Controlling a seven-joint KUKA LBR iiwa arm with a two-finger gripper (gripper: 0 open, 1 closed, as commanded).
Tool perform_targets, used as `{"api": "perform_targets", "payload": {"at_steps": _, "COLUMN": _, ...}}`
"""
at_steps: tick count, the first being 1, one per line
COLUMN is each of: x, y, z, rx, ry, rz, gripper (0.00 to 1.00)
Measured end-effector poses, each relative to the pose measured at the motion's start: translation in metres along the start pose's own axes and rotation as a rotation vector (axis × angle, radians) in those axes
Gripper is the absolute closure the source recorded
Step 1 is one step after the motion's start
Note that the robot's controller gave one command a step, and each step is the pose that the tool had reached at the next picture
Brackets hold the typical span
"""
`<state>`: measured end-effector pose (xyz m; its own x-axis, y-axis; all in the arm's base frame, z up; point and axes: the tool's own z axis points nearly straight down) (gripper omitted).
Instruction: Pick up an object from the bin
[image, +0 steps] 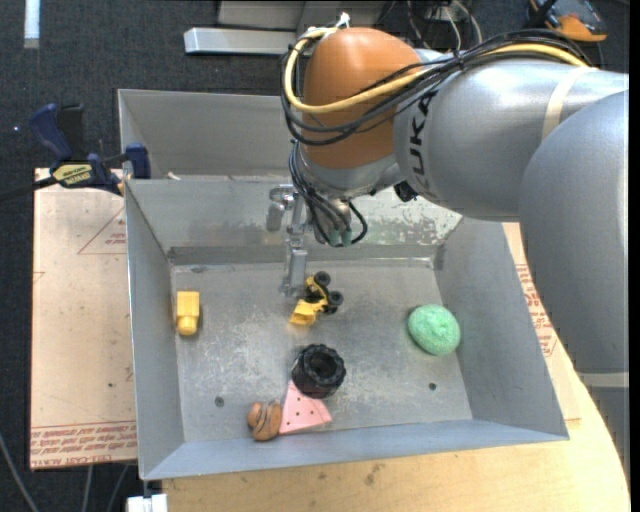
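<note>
Camera view from above, as I see it from the remote desk. The gripper (294, 288) hangs low over the grey metal bin (150, 300), its tip just left of a small yellow-and-black toy (315, 300) that lies near the back of the bin floor. I cannot tell whether tip and toy touch, nor whether the jaws are spread or pressed together.

Taking the toy as landmark:
- A yellow block (187, 311) lies well to its left.
- A green lump (433, 329) lies well to its right.
- A black ring-shaped piece (318, 369) sits near, in front of it.
- Farther in front are a pink wedge (303, 410) and a brown lump (264, 420), touching each other.

The bin floor is dull, scuffed metal with pale speckling. Behind the bin the room's floor (60, 60) is dark and flecked.
</note>
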<state>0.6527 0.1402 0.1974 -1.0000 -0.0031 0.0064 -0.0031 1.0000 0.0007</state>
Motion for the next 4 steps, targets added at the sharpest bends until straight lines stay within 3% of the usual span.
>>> {"api": "perform_targets", "payload": {"at_steps": 1, "x": -0.002, "y": -0.001, "z": -0.006, "rx": -0.001, "ry": -0.008, "rz": 0.003, "gripper": 0.00}}
{"api": "perform_targets", "payload": {"at_steps": 2, "x": 0.000, "y": -0.043, "z": 0.056, "rx": 0.000, "ry": -0.012, "rz": -0.090, "gripper": 0.00}}
{"api": "perform_targets", "payload": {"at_steps": 3, "x": 0.014, "y": -0.110, "z": 0.044, "rx": 0.000, "ry": -0.006, "rz": -0.253, "gripper": 0.00}}
{"api": "perform_targets", "payload": {"at_steps": 4, "x": 0.025, "y": -0.098, "z": 0.051, "rx": 0.001, "ry": -0.009, "rz": -0.401, "gripper": 0.00}}
